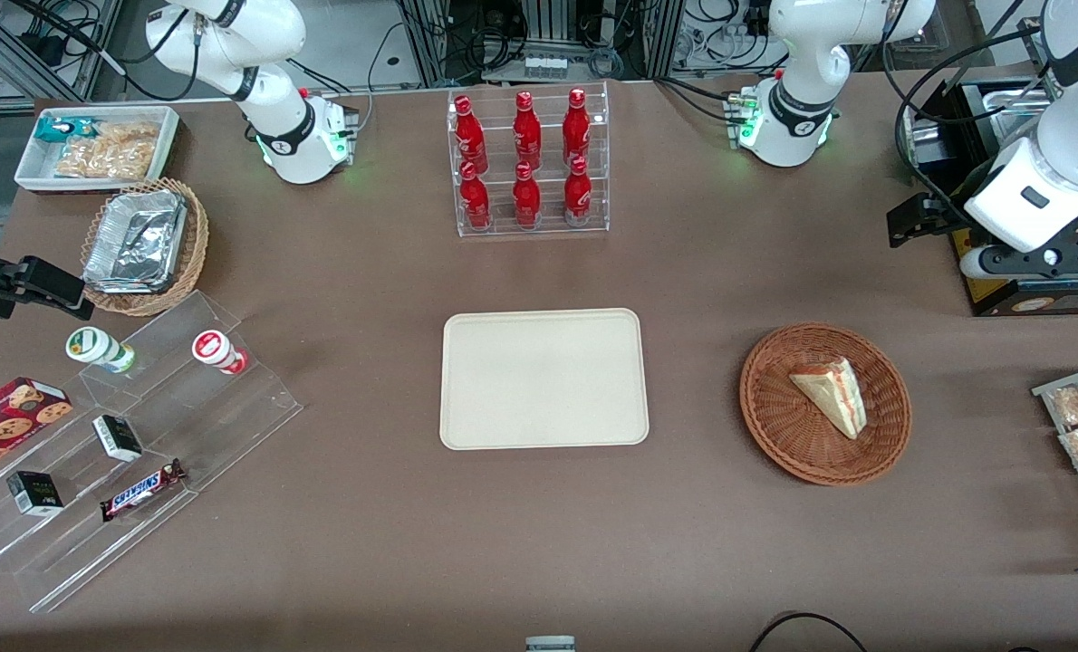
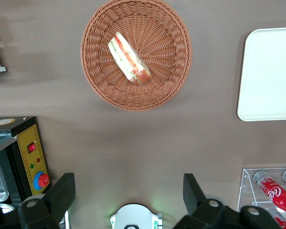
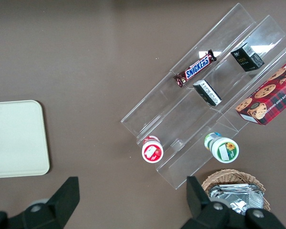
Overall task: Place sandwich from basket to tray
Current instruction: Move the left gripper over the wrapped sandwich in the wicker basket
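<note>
A: How far along?
B: Nothing done. The flat cream rectangular plastic tray point(image 1: 543, 378) is bare; the wrapped triangular sandwich point(image 1: 833, 392) lies in the round reddish-brown wicker basket point(image 1: 779, 426).
A: And the gripper point(image 2: 128, 198)?
B: Raised, well apart from the basket, fingers spread and holding nothing.

We see a wrapped triangular sandwich point(image 1: 832, 393) lying on its side in the round reddish-brown wicker basket point(image 1: 774, 426), red and green filling along one edge, a bare cream tray point(image 1: 543, 378) flat on the desk well apart, end effector point(image 2: 128, 200) spread wide above the desk, clear of the basket
</note>
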